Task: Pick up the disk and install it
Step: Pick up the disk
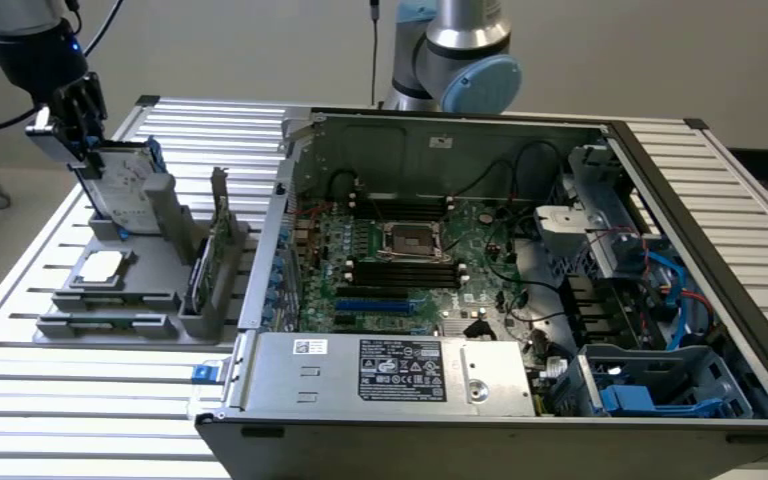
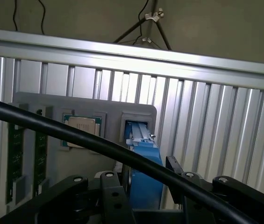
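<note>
The claw [image 1: 87, 148] was still open around the top edge of the disk [image 1: 125, 192], which stood upright in the grey holder [image 1: 117, 322] on the surface's [image 1: 51, 400] far left, beside the open computer case [image 1: 491, 400].

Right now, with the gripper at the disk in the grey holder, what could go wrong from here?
The disk stands upright in the grey holder, so an off-axis pull by the gripper might bind it in its slot. The black cable crossing in front of the wrist camera could snag. The silver chip lies close beside the disk and might get knocked.
</note>
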### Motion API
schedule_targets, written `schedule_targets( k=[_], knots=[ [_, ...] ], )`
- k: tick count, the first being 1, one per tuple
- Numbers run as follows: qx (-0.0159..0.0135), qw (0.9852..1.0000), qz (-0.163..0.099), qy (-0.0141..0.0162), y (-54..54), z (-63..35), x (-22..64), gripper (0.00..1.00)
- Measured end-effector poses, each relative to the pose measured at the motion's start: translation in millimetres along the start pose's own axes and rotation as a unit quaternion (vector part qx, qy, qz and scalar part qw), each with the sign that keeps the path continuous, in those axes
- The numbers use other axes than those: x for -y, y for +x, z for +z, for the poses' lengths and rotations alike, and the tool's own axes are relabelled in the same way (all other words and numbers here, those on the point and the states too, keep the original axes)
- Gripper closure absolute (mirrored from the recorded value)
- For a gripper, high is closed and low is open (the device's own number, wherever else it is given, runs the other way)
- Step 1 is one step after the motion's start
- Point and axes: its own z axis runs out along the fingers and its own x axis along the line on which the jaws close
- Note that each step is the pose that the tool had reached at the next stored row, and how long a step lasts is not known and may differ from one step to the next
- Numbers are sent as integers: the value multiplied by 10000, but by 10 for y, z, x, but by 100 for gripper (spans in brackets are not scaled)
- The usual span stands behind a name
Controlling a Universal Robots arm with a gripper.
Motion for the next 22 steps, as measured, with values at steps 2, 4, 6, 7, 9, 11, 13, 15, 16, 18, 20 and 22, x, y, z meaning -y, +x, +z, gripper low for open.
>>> schedule_targets(
  k=[2, 4, 6, 7, 9, 11, 13, 15, 16, 18, 20, 22],
  knots=[
    [-5, 10000, 0, -1, 0, 5, 0, 52],
    [-7, 10000, 0, -1, 0, 10, -1, 52],
    [-9, 10000, 0, -1, 0, 16, -2, 52],
    [-9, 10000, 0, -1, 0, 19, -3, 52],
    [-10, 10000, 0, 0, 0, 24, -6, 52],
    [-11, 10000, 0, 0, 1, 29, -9, 52],
    [-14, 10000, 0, -1, 0, 32, -12, 52],
    [-19, 10000, 0, -2, 0, 36, -17, 52],
    [-23, 10000, 1, -2, -1, 37, -19, 52],
    [-29, 10000, 0, -3, -1, 41, -25, 52],
    [-36, 10000, 1, -4, -2, 43, -29, 52],
    [-50, 10000, 1, -6, -2, 44, -31, 54]
  ],
)
